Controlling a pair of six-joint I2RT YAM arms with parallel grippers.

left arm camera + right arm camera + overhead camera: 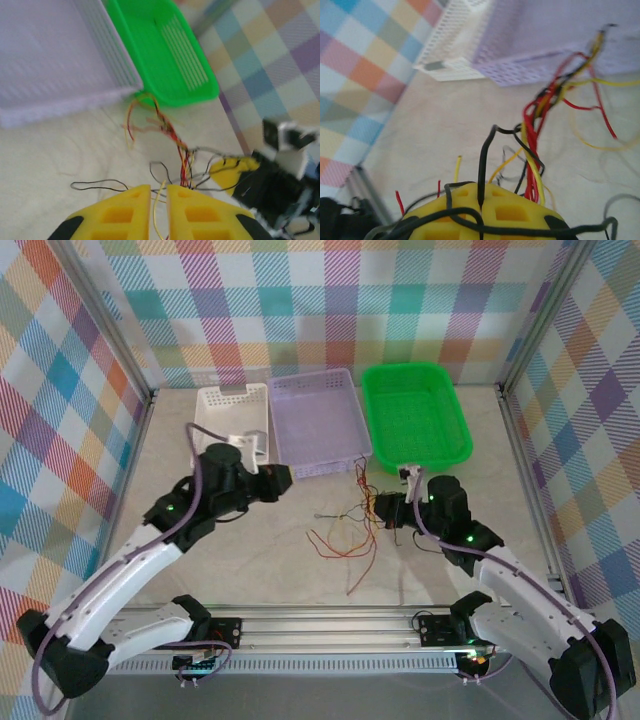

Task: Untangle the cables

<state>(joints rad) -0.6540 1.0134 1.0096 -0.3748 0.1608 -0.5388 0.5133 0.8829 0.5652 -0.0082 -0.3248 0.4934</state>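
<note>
Right claw (480, 200), nearest the tangle: fingers pressed together, a black strand coming up out of the seam and more dark wire draped across the yellow pads. It pinched the cables (345, 525) at their right-hand end.

The tangle hung in the air between the two claws, touching the right one and well apart from the left. From the pinch, the main red-and-yellow bundle ran away toward the corner of the purple basket (315, 425). Loose ends trailed back toward the arm bases.

Left claw (158, 192): fingers drawn nearly together with a narrow slit. A yellow strand showed in the slit, but I could not tell whether it was gripped or lying beneath. The tangle sat ahead of it and to its right.

Judgement: any parting pull would run crosswise, left claw reaching rightward.

Green basket (415, 420) was beyond, holding no wire.
</note>
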